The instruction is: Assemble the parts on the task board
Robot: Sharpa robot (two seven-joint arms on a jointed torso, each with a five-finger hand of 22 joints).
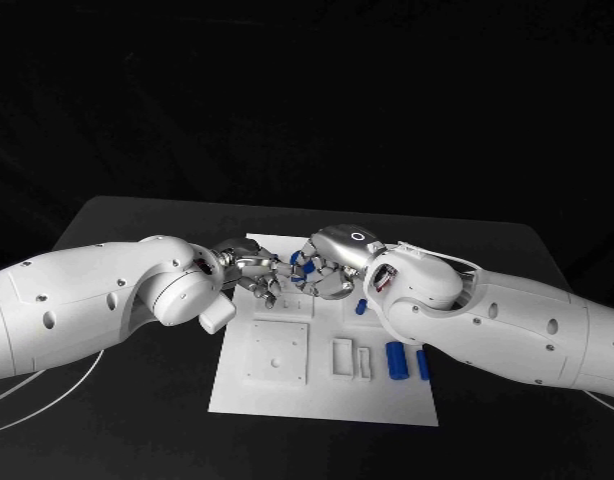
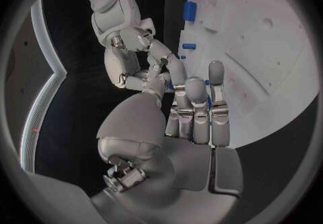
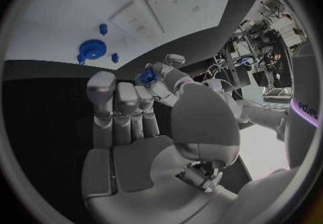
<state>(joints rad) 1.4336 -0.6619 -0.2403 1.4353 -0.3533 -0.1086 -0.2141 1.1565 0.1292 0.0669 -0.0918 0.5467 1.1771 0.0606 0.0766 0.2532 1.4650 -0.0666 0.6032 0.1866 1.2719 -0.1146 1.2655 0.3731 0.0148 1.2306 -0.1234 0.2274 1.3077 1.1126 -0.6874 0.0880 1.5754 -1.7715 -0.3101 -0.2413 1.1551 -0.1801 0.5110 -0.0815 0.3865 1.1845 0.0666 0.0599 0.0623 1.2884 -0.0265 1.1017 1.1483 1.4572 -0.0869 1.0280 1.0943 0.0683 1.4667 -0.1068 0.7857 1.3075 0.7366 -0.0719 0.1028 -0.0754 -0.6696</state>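
Note:
The white task board (image 1: 250, 400) lies in the middle of the table. My left hand (image 1: 250, 272) and my right hand (image 1: 329, 262) meet fingertip to fingertip just above its far end. A small blue part (image 3: 147, 77) sits between them, pinched at the fingertips of the left hand (image 3: 168, 70). The fingers (image 3: 121, 111) of the right hand stand straight side by side, right beside the part; whether they grip it is hidden. Two blue cylinders (image 1: 398, 360) lie at the board's near right. A round blue part (image 3: 92, 49) stands in the board.
A raised white square plate (image 1: 278, 352) and two white slot blocks (image 1: 348, 358) sit on the board's near half. A small blue piece (image 1: 361, 307) lies under the right wrist. Both forearms cross the board's sides. Black table surrounds the board.

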